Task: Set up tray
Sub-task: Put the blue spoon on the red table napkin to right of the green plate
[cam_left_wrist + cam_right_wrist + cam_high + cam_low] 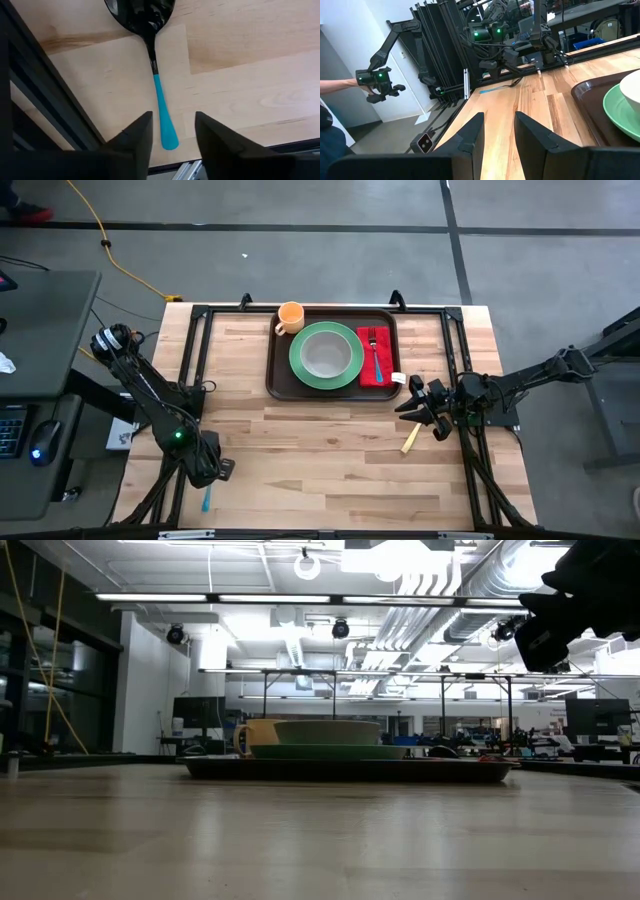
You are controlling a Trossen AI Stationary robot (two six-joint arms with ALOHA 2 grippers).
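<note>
The dark brown tray (278,385) sits at the table's far middle. It holds an orange cup (290,316), a green plate (300,368) with a pale bowl (326,352), and a red napkin (366,370) with a blue-handled fork (375,358). A spoon (159,95) with a black bowl and blue handle lies flat on the table near the front left corner. My left gripper (172,122) points down over it, open, a finger on either side of the handle's end without touching. My right gripper (497,120) is open and level at the table's right side, with nothing between its fingers.
A pale yellow-handled utensil (410,440) lies on the table just in front of my right gripper (410,408). Black frame rails (195,350) run along the table's sides. Bare wood spreads across the table's middle and front. A person's hand holds a small control arm (377,80) beyond the table.
</note>
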